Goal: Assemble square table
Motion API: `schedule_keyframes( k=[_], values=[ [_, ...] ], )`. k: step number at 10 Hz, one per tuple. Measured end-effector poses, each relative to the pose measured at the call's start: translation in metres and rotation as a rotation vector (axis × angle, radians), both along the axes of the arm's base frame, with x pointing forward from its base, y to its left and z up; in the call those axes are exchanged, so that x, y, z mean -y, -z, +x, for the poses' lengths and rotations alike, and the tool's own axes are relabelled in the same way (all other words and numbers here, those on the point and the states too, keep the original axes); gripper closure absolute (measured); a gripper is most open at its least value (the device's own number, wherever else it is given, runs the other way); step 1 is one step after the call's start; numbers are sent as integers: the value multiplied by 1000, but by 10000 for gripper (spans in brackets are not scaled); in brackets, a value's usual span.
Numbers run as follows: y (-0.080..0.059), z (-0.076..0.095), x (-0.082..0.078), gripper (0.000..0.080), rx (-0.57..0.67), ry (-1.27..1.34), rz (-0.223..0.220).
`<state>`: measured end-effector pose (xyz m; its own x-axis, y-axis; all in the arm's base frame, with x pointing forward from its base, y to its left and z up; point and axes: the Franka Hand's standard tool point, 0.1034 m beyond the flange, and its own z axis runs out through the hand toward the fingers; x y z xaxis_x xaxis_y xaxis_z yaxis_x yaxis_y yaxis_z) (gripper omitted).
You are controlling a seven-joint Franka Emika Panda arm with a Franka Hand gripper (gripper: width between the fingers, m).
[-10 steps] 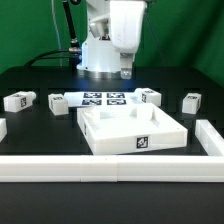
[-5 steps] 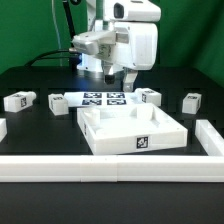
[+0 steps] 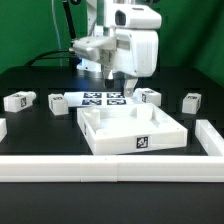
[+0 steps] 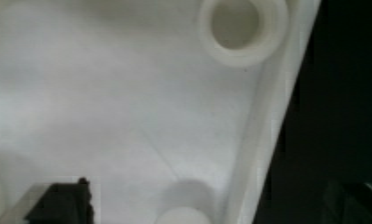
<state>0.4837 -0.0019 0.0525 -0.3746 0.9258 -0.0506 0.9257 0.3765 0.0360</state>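
Note:
The white square table top [image 3: 133, 127] lies in the middle of the black table, rim up, with a tag on its front wall. My gripper [image 3: 128, 88] hangs just above its back rim, open and empty. In the wrist view the top's inner floor [image 4: 112, 110] fills the picture, with a round corner hole [image 4: 245, 30] and the raised rim [image 4: 272, 120]. My gripper [image 4: 215, 205] straddles that rim, one dark fingertip [image 4: 62, 200] over the floor and the other over the black table. Small white tagged legs lie at the exterior view's left [image 3: 20, 101] [image 3: 58, 104] and right [image 3: 150, 96] [image 3: 190, 102].
The marker board [image 3: 104, 99] lies behind the top, under the arm. A long white bar [image 3: 100, 168] edges the front of the table, with a short piece [image 3: 208, 136] at the exterior view's right. Another white part [image 3: 2, 128] shows at the left edge.
The wrist has turned and the hand has come down and forward, toward the back rim of the table top. The parts on the table have not moved.

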Motion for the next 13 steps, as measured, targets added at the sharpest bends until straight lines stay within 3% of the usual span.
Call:
schedule_keyframes(
  k=[2,3,5,6,8,9,10,11,13],
  values=[
    [26,-13,4,150,-50,68,7],
    [32,-15,5,150,-59,74,9],
    [39,-18,12,150,-62,89,14],
    [39,-12,13,150,1,97,31],
    [40,-15,14,150,-3,102,32],
    [40,-15,14,273,-3,103,32],
    [40,-15,15,451,-3,104,32],
    [40,-15,15,451,-3,104,32],
    [41,-15,15,742,-5,106,32]
  ],
)
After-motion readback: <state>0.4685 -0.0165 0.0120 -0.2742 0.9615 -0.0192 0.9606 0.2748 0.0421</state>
